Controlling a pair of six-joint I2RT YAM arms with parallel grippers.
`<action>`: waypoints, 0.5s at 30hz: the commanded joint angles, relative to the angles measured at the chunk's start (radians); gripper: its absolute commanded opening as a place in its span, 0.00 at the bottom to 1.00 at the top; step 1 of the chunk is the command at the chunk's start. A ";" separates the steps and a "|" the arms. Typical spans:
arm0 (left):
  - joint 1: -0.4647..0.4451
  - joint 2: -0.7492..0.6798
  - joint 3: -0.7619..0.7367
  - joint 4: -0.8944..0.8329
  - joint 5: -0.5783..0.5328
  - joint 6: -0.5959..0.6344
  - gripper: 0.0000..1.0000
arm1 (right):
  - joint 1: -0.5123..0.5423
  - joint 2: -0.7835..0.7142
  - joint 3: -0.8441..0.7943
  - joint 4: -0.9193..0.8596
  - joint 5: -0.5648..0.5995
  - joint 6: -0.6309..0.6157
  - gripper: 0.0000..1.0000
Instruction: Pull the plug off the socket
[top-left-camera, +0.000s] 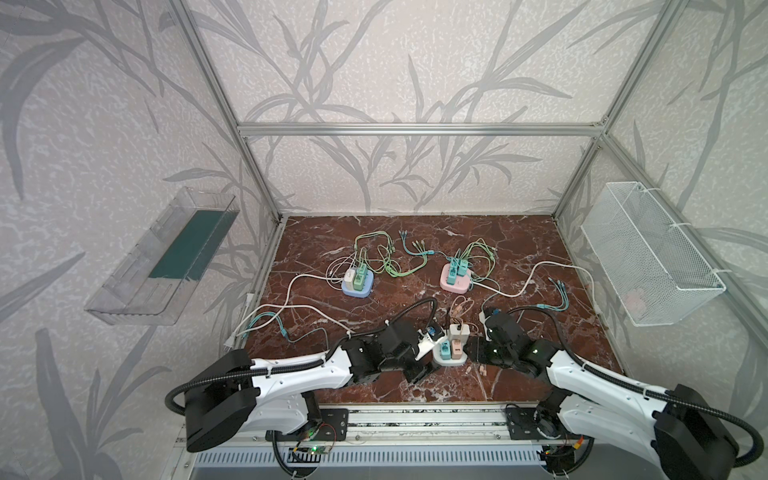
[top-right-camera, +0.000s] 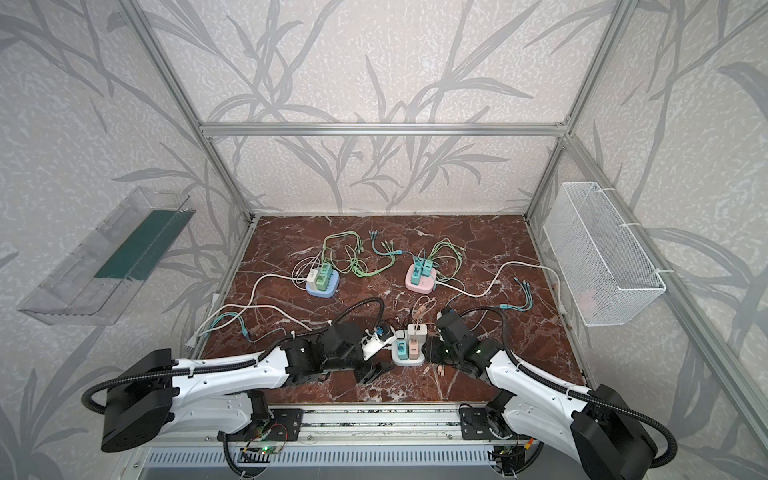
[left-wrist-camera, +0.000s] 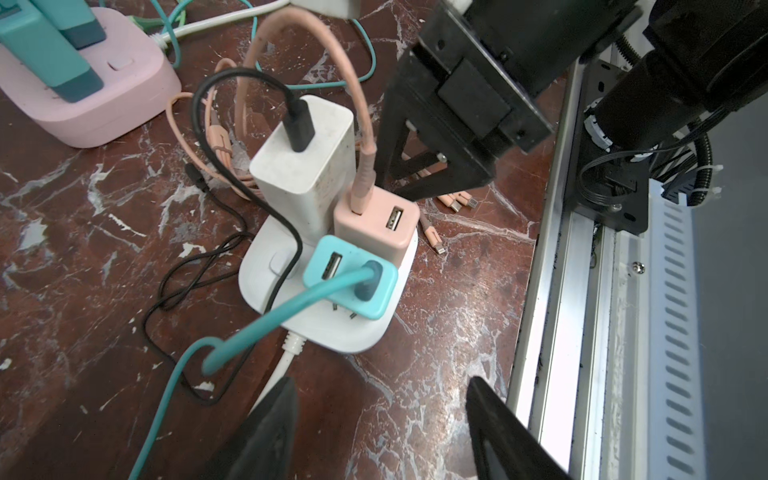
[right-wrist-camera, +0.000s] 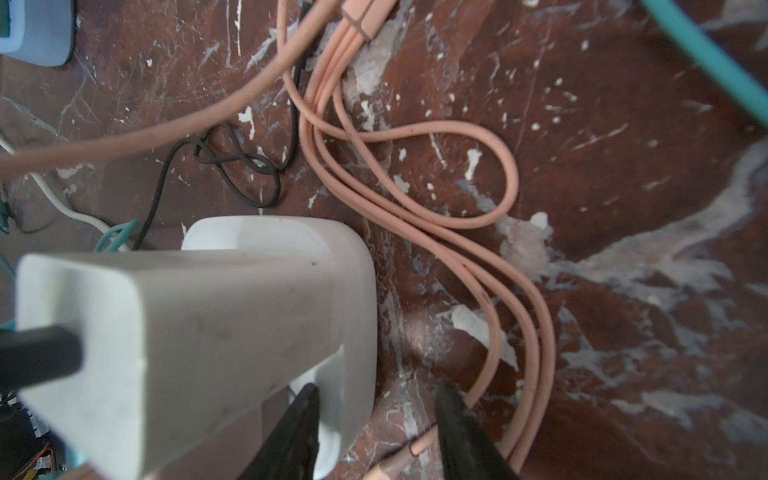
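Task item: white rounded plastic socket base, front-centre on red marble tabletop, between arms. Likely target: teal square USB charger plug, seated. Left gripper spread, empty, short of plug. Right gripper astride socket rim; can't tell if clamped. Suggest: brace base, pinch teal body on flat sides, pull straight up, keep clear of teal cable. No legible brand or label.

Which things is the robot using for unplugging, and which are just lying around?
For the job: white socket, teal plug, pink plug, white charger, left gripper, right gripper.
Just lying about: blue socket, pink socket, wire basket, clear tray.
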 joint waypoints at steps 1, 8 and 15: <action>-0.002 0.049 0.060 0.045 0.042 0.078 0.62 | -0.013 0.013 0.016 0.030 -0.014 -0.026 0.47; 0.001 0.124 0.079 0.090 0.010 0.100 0.62 | -0.031 0.012 0.010 0.027 -0.028 -0.043 0.48; 0.013 0.176 0.091 0.128 -0.021 0.151 0.65 | -0.048 0.010 0.008 0.019 -0.046 -0.062 0.49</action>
